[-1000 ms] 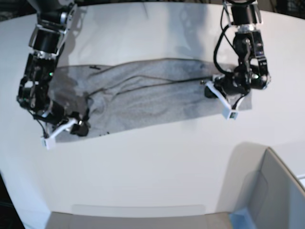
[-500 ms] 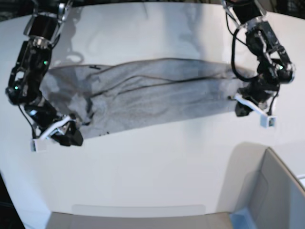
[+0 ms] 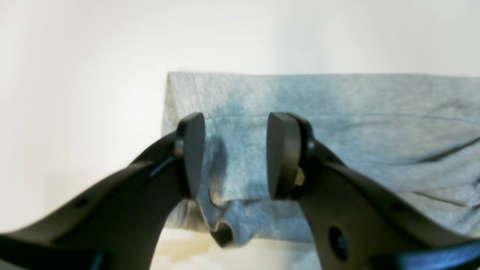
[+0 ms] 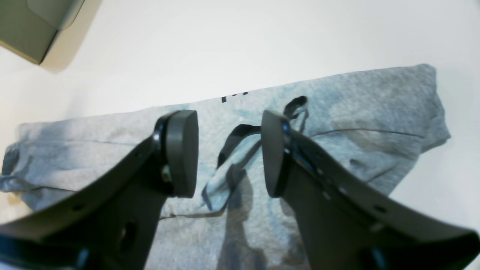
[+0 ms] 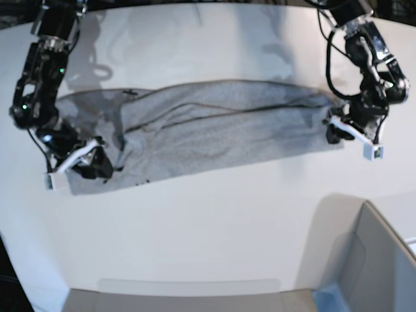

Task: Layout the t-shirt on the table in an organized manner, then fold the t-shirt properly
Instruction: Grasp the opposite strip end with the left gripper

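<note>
While the t-shirt lies as a long folded band across the table at mid-frame | left gripper jaws apart, empty, over its end | right gripper jaws apart, empty | lengthwise fold looks done, crosswise folds left

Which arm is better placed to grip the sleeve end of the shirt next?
Right. The right gripper hangs open over the shirt's sleeve end, near the collar. The left gripper is open at the opposite end.
</note>
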Motion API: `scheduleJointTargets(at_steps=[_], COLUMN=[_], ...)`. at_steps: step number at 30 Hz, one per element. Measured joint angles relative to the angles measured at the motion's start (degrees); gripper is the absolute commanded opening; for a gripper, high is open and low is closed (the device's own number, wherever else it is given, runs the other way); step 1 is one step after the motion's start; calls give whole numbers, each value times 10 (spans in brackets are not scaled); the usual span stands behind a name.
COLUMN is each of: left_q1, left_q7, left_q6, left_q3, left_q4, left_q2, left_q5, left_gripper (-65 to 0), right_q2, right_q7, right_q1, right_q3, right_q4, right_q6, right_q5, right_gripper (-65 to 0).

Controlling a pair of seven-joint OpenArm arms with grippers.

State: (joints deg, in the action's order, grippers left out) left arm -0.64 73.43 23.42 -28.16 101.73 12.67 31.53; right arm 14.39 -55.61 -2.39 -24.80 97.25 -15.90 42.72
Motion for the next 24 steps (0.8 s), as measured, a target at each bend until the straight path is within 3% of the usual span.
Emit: scheduleJointTargets(at_steps=[3, 7, 18, 24], left_q1=[-6, -18, -12, -15], left_q7=[-21, -52, -96, -104], left_q6=[-1, 2, 4, 2], left_q3=[11, 95, 103, 105], left_q4=[-34, -43, -145, -136], left_q2=[14, 63, 64, 63], left_q5=[-6, -1, 7, 4], left_gripper=[-373, -373, -373, -374], right_q2=[0, 1, 15, 23], right_q7=[1, 0, -1, -3], right_q1=[5, 11, 26, 26], right_q3=[0, 1, 1, 1], right_q4=[0, 0, 0, 0], right_q6=[0, 0, 0, 0], right_q5=[0, 0, -4, 1], right_gripper=[-376, -376, -376, -376])
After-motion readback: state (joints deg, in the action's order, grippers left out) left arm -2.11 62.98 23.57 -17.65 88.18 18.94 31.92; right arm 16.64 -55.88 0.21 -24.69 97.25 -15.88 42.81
